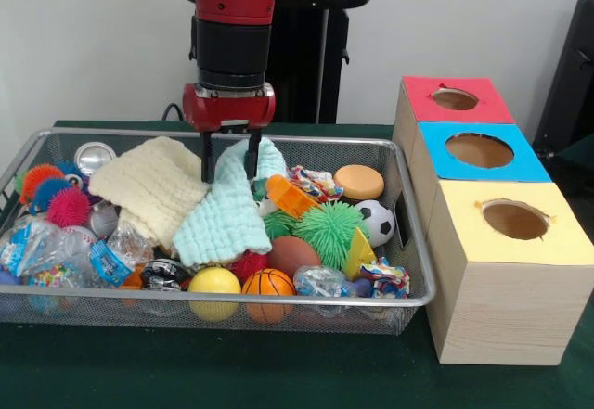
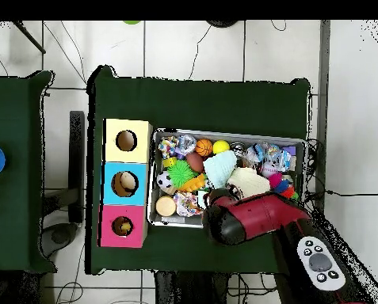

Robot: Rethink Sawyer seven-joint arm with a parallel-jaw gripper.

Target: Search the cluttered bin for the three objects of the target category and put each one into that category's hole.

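Note:
A wire mesh bin holds a heap of toys and two cloths. My gripper hangs over the back middle of the bin, open. Its fingers straddle the top fold of a mint green cloth. That cloth drapes down over the toys. A cream cloth lies just left of it, by my left finger. In the overhead view the red arm covers the gripper; the mint cloth and cream cloth show beside it.
Three wooden boxes with round holes stand beside the bin: red, blue, yellow. Among the toys are a basketball, a yellow ball, a soccer ball, a green spiky ball and an orange disc.

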